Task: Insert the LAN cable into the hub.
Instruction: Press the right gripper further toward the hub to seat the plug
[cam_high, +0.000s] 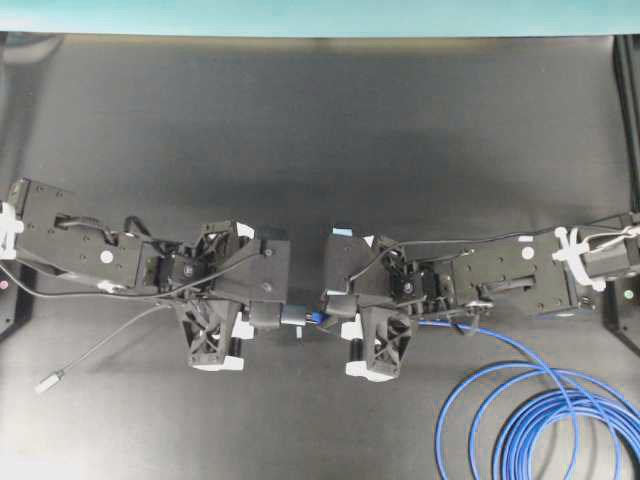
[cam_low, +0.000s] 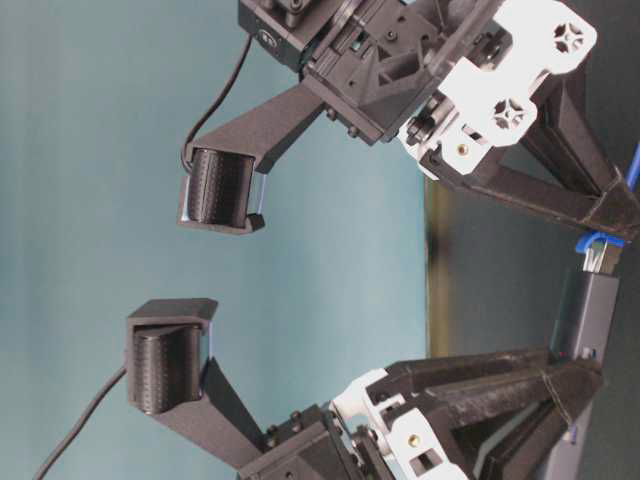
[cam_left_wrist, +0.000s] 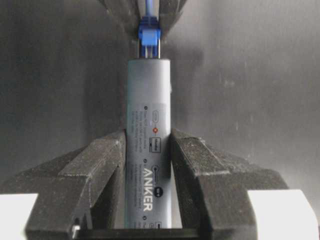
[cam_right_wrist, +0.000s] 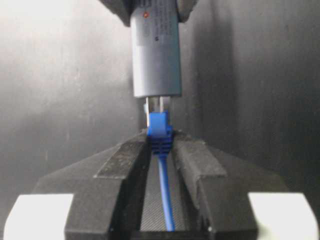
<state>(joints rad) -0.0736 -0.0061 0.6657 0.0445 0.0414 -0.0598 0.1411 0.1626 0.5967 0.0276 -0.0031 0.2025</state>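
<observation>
Gripping the hub (cam_left_wrist: 148, 165) in my left gripper (cam_left_wrist: 148, 175), right gripper (cam_right_wrist: 161, 165) pinching the LAN cable (cam_right_wrist: 160, 131), its plug meeting the hub's end, loops coiled at the table's (cam_high: 320, 130) corner.

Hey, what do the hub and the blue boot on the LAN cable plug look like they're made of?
The hub looks like matte grey metal, perhaps anodized aluminium, though plastic is possible: smooth, soft sheen, white print. The LAN cable boot looks like moulded blue plastic or rubber, judging by its ribs; the plug tip is shiny metal.
</observation>
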